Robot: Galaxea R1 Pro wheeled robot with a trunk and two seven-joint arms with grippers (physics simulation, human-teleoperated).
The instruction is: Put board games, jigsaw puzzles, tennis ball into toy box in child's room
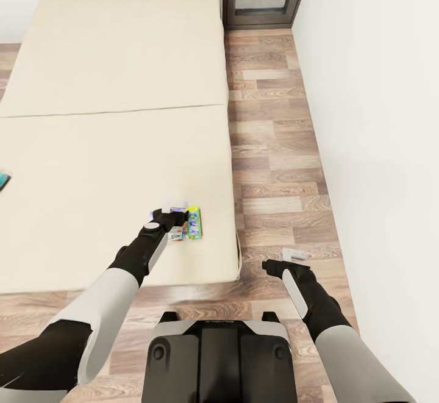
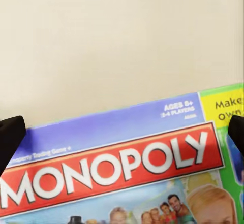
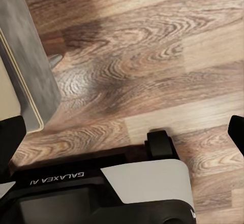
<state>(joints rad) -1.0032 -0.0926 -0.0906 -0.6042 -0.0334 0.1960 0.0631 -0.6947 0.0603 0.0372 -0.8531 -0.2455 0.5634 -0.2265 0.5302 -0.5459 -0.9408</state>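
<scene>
Left jaws poised over a board game on the bed.

The Monopoly board game (image 2: 122, 168) lies flat on the beige bed (image 1: 110, 116), near its foot corner, directly under the left gripper (image 1: 172, 211); in the left wrist view its dark fingertips (image 2: 10, 135) stand spread, both over the box, inside its ends, not touching it. A second small blue box (image 1: 3, 180) lies on the bed well off to that gripper's left. The right gripper (image 1: 286, 258) hangs over the wood floor (image 3: 152, 56) beside the bed, jaws spread, empty.
</scene>
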